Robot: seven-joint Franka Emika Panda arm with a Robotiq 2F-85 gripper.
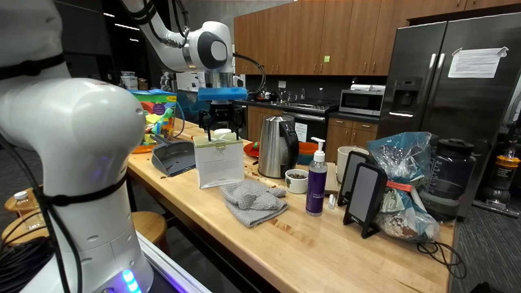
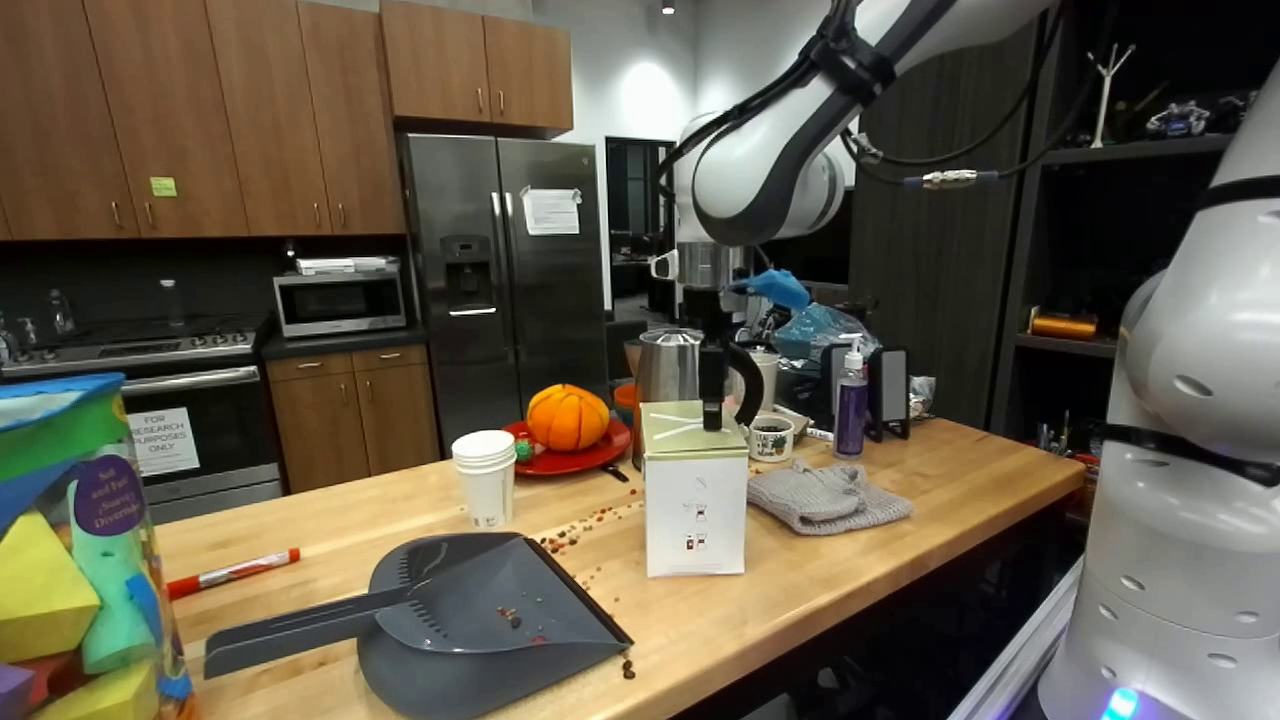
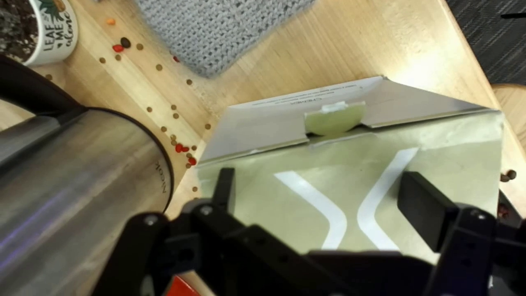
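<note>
Pincer hangs over the green-topped box, its fingers wide apart, nothing gripped yet; contact with the lid cannot be told. Upright on the table beside the kettle, the box has its lid down, a tab poking out.

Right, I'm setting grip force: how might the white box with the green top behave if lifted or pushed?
The white box shows thin card edges, so it may flex when squeezed. A gap shows beside the tab on its green top, so that might pop open. Flat-sided and upright, it would probably slide or tip rather than roll.
</note>
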